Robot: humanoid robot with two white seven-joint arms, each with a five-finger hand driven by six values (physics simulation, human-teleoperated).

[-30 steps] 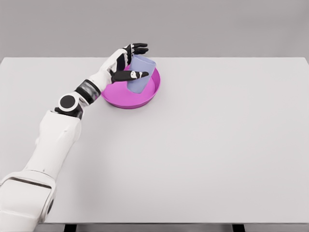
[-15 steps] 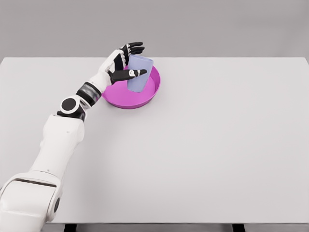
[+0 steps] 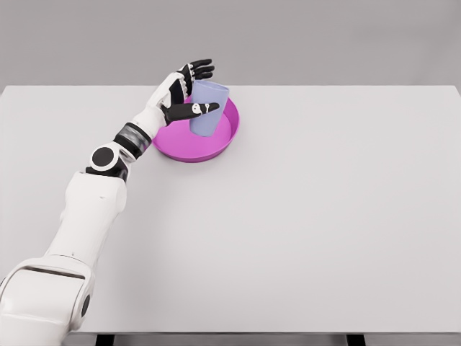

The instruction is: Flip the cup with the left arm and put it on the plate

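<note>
Your left hand (image 3: 189,90), fingers spread, around the cup (image 3: 208,108) still tilted over the plate (image 3: 180,144): release step; next, let it settle upright, then withdraw.

Cups: one, pale blue cup (image 3: 209,109), tilted over the plate.
Plates: one, magenta plate (image 3: 191,148), on the table.
Tables: one, white table (image 3: 302,216).
Arms in view: one, white, entering from lower left.
Hands in view: one, left hand (image 3: 184,92), black fingers spread beside the cup.
</note>
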